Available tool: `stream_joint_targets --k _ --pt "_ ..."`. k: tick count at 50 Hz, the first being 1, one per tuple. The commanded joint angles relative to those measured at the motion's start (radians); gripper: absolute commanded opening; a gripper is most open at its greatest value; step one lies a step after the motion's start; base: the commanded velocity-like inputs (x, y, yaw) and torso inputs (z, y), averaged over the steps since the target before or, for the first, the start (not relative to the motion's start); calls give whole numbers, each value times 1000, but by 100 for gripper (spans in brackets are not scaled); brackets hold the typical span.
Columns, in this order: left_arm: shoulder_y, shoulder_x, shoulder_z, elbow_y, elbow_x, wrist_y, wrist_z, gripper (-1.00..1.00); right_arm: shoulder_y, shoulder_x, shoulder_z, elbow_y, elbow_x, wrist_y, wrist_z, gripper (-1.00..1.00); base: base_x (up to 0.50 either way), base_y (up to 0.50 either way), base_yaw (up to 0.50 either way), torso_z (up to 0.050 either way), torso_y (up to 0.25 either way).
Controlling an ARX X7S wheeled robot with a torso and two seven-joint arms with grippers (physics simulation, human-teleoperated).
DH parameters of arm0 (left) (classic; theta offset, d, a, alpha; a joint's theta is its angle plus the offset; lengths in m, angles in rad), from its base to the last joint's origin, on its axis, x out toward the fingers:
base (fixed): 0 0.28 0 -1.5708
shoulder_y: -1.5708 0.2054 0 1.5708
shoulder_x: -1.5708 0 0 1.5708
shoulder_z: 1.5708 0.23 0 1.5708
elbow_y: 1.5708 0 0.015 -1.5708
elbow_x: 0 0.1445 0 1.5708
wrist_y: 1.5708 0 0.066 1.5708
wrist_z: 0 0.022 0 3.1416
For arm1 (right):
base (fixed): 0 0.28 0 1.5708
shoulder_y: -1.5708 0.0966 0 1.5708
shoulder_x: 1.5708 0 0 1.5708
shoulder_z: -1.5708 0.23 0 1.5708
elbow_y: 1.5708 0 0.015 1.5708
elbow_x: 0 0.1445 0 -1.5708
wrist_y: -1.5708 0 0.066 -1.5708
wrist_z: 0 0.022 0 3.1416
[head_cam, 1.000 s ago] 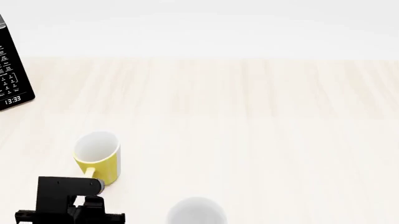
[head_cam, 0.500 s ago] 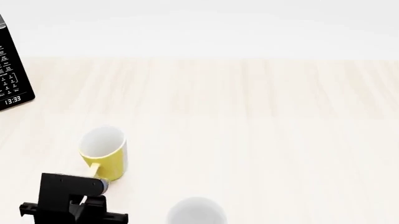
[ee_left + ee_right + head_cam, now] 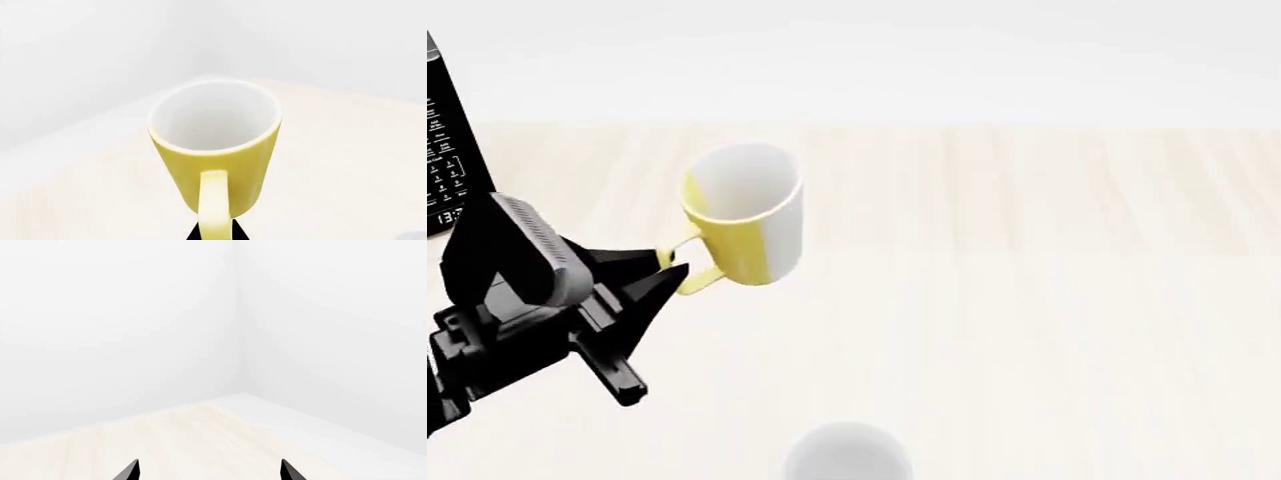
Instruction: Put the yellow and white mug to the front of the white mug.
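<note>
The yellow and white mug (image 3: 745,217) hangs tilted in the air above the wooden table, held by its yellow handle. My left gripper (image 3: 678,272) is shut on that handle. In the left wrist view the mug (image 3: 213,145) fills the middle, white inside, with the handle (image 3: 215,205) between my two dark fingertips. The white mug (image 3: 847,455) shows only as a pale rim at the bottom edge of the head view, to the right of and nearer than the held mug. My right gripper (image 3: 209,471) is open and empty, seen only in its own wrist view.
A black appliance with a clock display (image 3: 451,160) stands at the far left edge. The light wooden table (image 3: 1028,300) stretches wide to the right and back, ending at a white wall.
My left gripper has lifted the yellow and white mug off the table, up and to the right. The mug now tilts in the air. The white mug has not moved.
</note>
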Motion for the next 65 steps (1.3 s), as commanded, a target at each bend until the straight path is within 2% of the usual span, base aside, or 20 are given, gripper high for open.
stream_joint_targets --k 1,10,23,65 --pt "-112 -90 -1 72 -84 -95 137 -100 -3 3 1 0 3 -3 4 100 0 0 0 0 0" --pt "-150 -48 -7 61 -87 -109 102 -100 -5 6 -1 -1 4 -5 6 100 0 0 0 0 0" --pt "-204 35 54 16 -43 -100 86 -100 -6 10 2 3 8 -10 11 100 0 0 0 0 1" --pt "-206 58 126 70 -3 -110 54 -100 -14 21 -6 -4 15 -20 20 100 0 0 0 0 0"
